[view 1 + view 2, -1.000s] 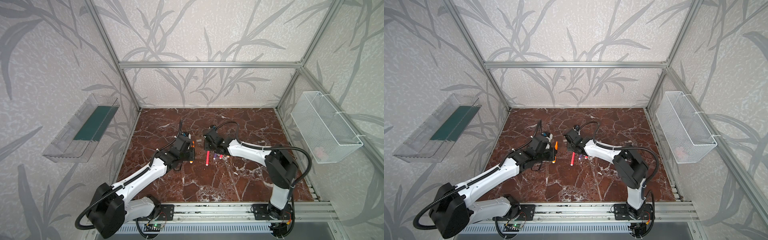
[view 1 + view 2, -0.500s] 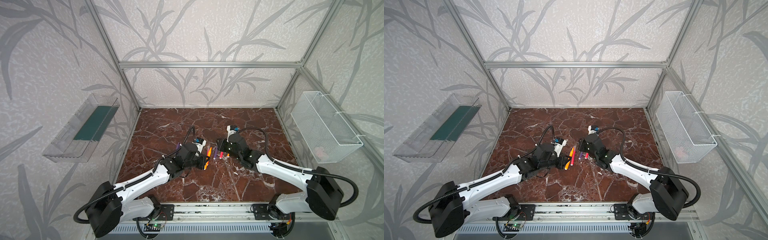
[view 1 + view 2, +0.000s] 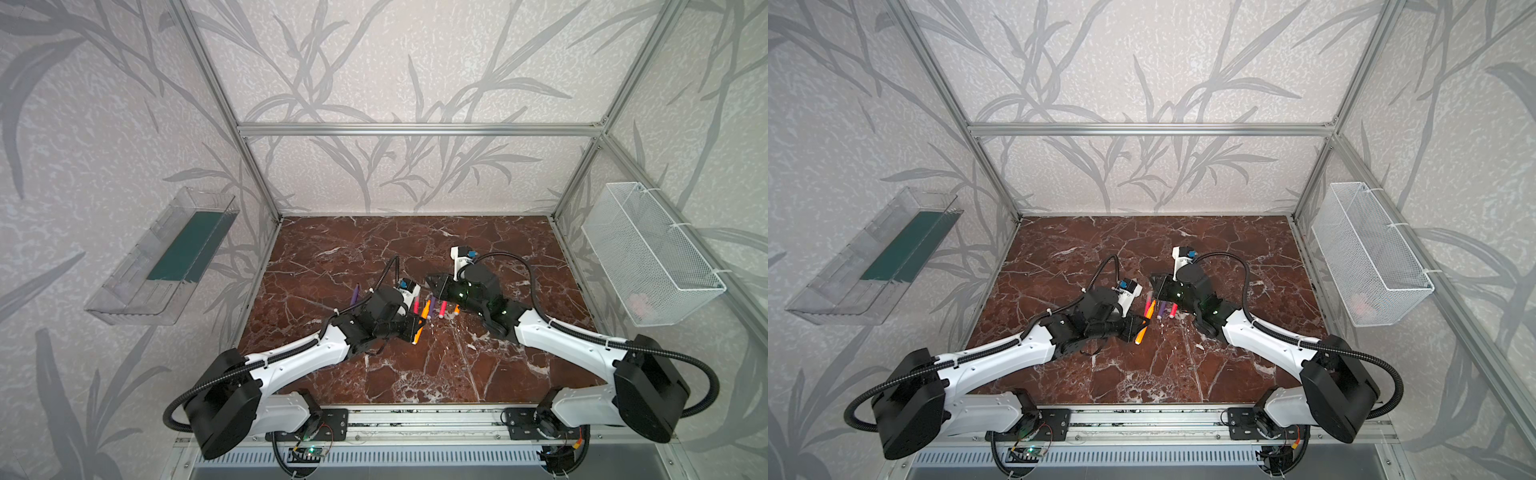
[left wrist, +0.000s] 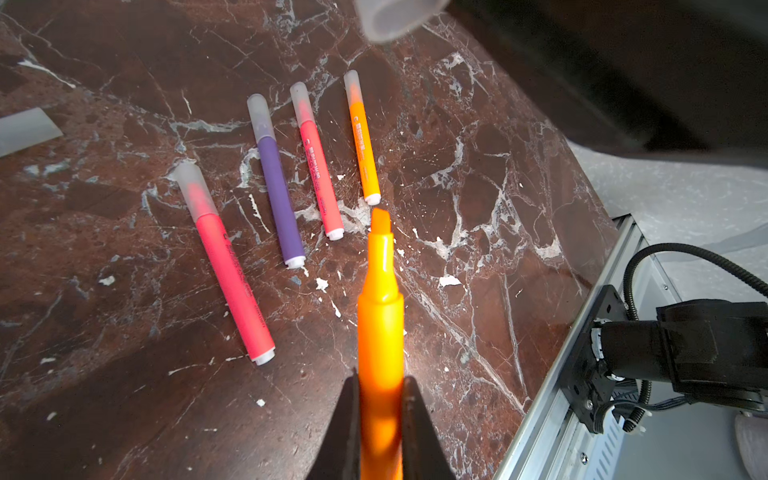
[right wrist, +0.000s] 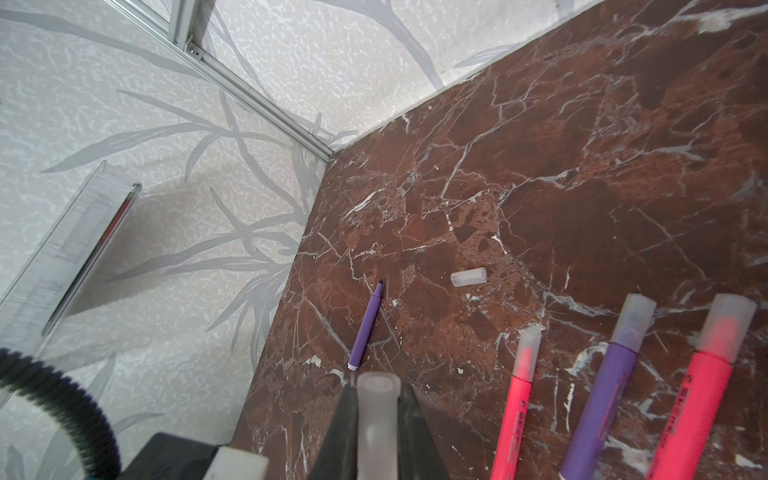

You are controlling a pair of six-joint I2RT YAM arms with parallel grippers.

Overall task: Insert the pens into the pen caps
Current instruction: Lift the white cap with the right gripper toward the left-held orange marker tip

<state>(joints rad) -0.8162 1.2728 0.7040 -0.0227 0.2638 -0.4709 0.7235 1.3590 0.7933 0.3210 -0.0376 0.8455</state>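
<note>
Left claw (image 4: 380,390) clamped hard on the orange pen (image 4: 380,316), bare chisel tip poking out sideways past my fingers! Right claw (image 5: 376,395) pinched shut on a frosted cap (image 5: 375,415). From my left wrist view that cap sits ahead of the tip and a shade off to one side, not touching. The pen's long axis runs across my left claw's reach, so I reckon the cap must swing onto that line before any push. Both claws hang over the middle of the marble table (image 3: 415,374). Four capped pens (image 4: 278,187) lie side by side below. Farther left, nearer my left arm, a bare purple pen (image 5: 365,328) and a loose cap (image 5: 468,277) wait.
</note>
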